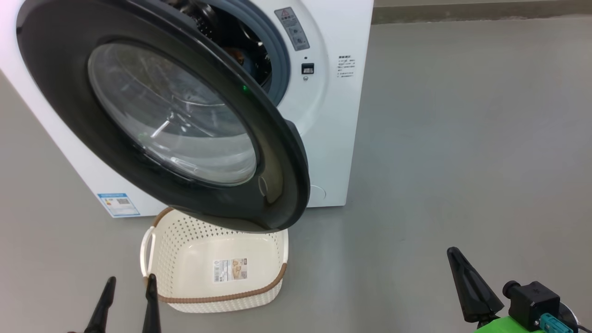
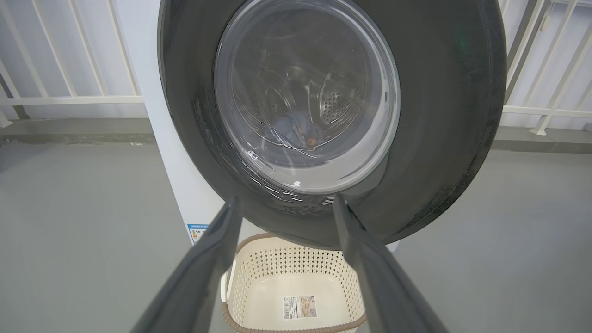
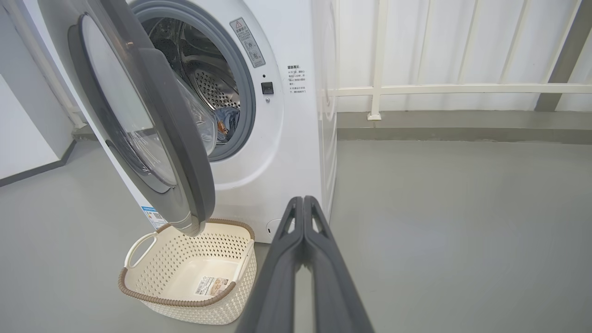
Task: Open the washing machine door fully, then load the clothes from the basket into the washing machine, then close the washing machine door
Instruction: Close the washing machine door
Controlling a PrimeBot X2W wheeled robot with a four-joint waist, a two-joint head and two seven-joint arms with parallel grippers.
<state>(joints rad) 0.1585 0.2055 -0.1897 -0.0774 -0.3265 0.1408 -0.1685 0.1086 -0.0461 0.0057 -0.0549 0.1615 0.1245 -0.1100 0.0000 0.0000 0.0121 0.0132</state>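
Note:
The washing machine point(image 1: 330, 120) point(image 3: 286, 152) stands with its black-rimmed door point(image 1: 166, 115) point(image 2: 323, 101) point(image 3: 152, 120) swung out part way, hanging over the basket point(image 1: 217, 268) point(image 2: 296, 286) point(image 3: 189, 273). The basket holds nothing but a label. Blue clothes point(image 3: 226, 121) point(image 2: 293, 132) lie inside the steel drum. My left gripper point(image 1: 127, 289) point(image 2: 284, 203) is open, low beside the basket's left end and facing the door glass. My right gripper point(image 1: 455, 259) point(image 3: 303, 200) is shut on nothing, off to the right of the machine above the floor.
Grey floor point(image 1: 462, 138) spreads wide to the right of the machine. A white railing point(image 3: 439, 88) on a low kerb runs behind it. The open door blocks the left part of the drum mouth.

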